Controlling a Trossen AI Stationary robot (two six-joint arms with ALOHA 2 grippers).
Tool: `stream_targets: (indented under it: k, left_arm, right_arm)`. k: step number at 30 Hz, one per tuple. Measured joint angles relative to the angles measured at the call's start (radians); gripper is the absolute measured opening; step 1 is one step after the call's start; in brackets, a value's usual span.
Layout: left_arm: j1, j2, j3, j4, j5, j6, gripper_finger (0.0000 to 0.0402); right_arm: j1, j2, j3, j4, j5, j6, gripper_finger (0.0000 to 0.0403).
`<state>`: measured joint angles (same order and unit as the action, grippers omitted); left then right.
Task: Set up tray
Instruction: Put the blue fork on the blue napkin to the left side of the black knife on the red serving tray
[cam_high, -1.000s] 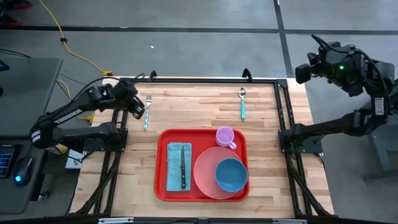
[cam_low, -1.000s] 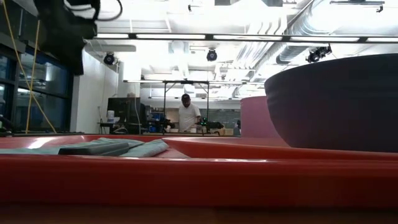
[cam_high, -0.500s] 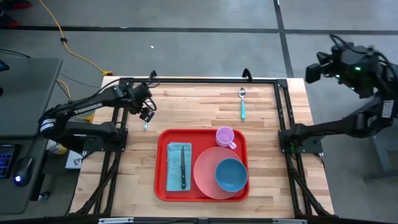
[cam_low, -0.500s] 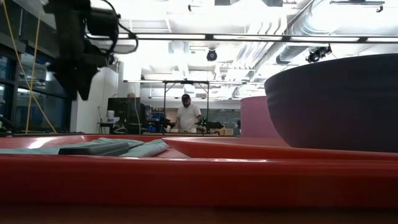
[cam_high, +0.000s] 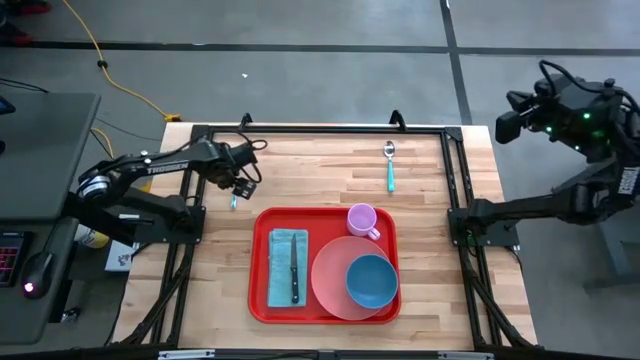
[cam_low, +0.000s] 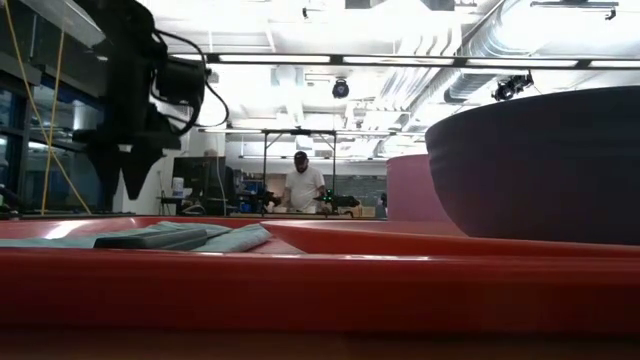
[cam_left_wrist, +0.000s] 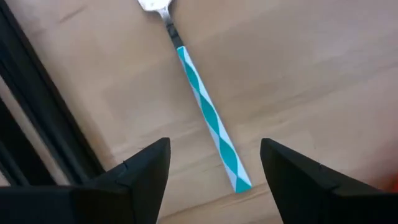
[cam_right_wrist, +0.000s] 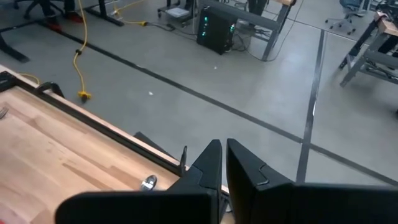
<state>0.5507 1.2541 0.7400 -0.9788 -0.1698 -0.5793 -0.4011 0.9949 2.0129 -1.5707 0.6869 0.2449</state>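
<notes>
Wooden table, red tray near centre, well apart from spread-fingered left gripper over fork, right gripper closed

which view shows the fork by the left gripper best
The left wrist view: the fork with its teal-and-white handle lies on bare wood, nearly full length, between the open left gripper's fingers. The high view shows only a bit of it under that gripper. The low view doesn't show it, and the right wrist view shows just its tip.

One tray, one plate, one bowl, one cup, one napkin, one knife, one fork, one spoon; two end effectors.
</notes>
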Motion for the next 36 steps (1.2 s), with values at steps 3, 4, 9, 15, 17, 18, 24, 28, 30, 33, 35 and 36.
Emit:
stream_targets:
  k: [3,4,9,15,17,18,24,28,30,33,35,36]
  left_arm:
    - [0.000,0.039,-0.010,0.014,0.008,-0.058,0.0279]
    - [0.000,0.049,-0.011,0.023,0.013,-0.072,0.0278]
    - [0.000,0.089,-0.025,0.070,0.039,-0.131,0.0273]
    - [0.000,0.119,-0.064,0.107,0.087,-0.186,0.0271]
    - [0.000,0.119,-0.084,0.124,0.101,-0.194,0.0269]
    - [0.000,0.119,-0.093,0.134,0.108,-0.200,0.0269]
    - [0.000,0.115,-0.140,0.189,0.131,-0.216,0.0265]
    - [0.000,0.116,-0.150,0.198,0.130,-0.215,0.0248]
    - [0.000,0.116,-0.150,0.201,0.124,-0.215,0.0233]
    - [-0.001,0.116,-0.150,0.204,0.115,-0.215,0.0205]
    - [-0.001,0.116,-0.150,0.206,0.112,-0.215,0.0186]
    - [-0.001,0.116,-0.150,0.206,0.112,-0.214,0.0176]
  right_arm:
    - [0.000,-0.002,0.000,0.000,-0.004,-0.009,0.0000]
    - [0.000,-0.002,0.000,0.000,-0.003,-0.012,0.0000]
    - [0.000,-0.002,0.000,0.000,-0.001,-0.022,0.0000]
    - [0.000,-0.002,0.000,0.000,-0.002,-0.037,0.0000]
    - [0.000,0.000,0.000,0.000,-0.003,-0.038,0.0000]
    - [0.000,0.000,0.000,0.000,-0.003,-0.041,0.0000]
    - [0.000,-0.002,0.000,0.000,-0.002,-0.047,0.0000]
    - [0.000,-0.002,0.000,0.000,-0.002,-0.054,0.0000]
    - [0.000,-0.002,0.000,0.000,-0.002,-0.056,0.0000]
    - [0.000,-0.002,0.000,0.000,-0.002,-0.056,0.0000]
    - [0.000,-0.002,0.000,0.000,-0.003,-0.056,0.0000]
    - [0.000,-0.002,0.000,0.000,-0.005,-0.058,0.0000]
